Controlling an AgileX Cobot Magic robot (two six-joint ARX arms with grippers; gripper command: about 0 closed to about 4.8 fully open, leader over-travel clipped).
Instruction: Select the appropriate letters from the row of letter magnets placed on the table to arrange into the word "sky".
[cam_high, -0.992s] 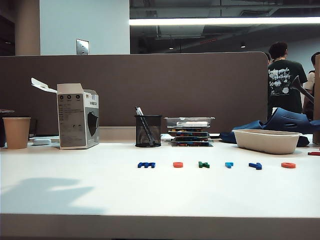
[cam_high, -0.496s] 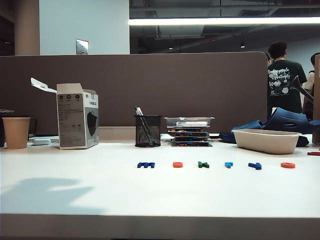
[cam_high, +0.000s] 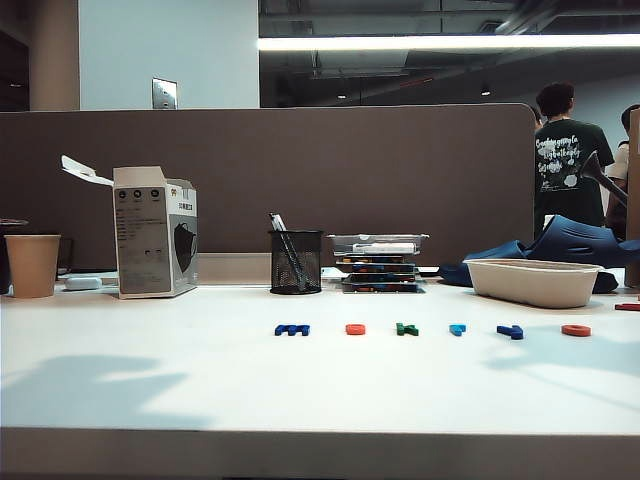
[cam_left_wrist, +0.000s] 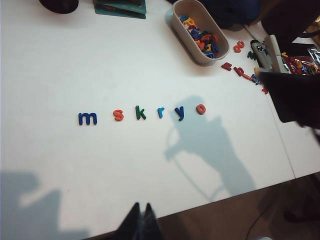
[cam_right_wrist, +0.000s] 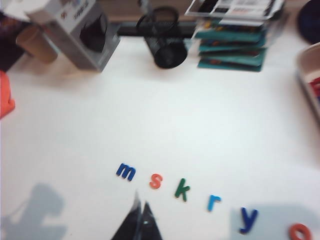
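Six letter magnets lie in a row on the white table: dark-blue m, orange-red s, dark-green k, light-blue r, dark-blue y, orange-red o. The left wrist view shows s, k and y far from my left gripper, which is shut and empty over the table's front edge. My right gripper is shut and empty, moving fast high above the table, well away from s, k and y. Only my right gripper appears in the exterior view, as a blur at the top right.
A white tub of spare letters stands back right, with loose letters beside it. A mesh pen cup, a stack of trays, an open box and a paper cup line the back.
A soft shadow has spread over the table's right side around the y and o. The letters have not moved.
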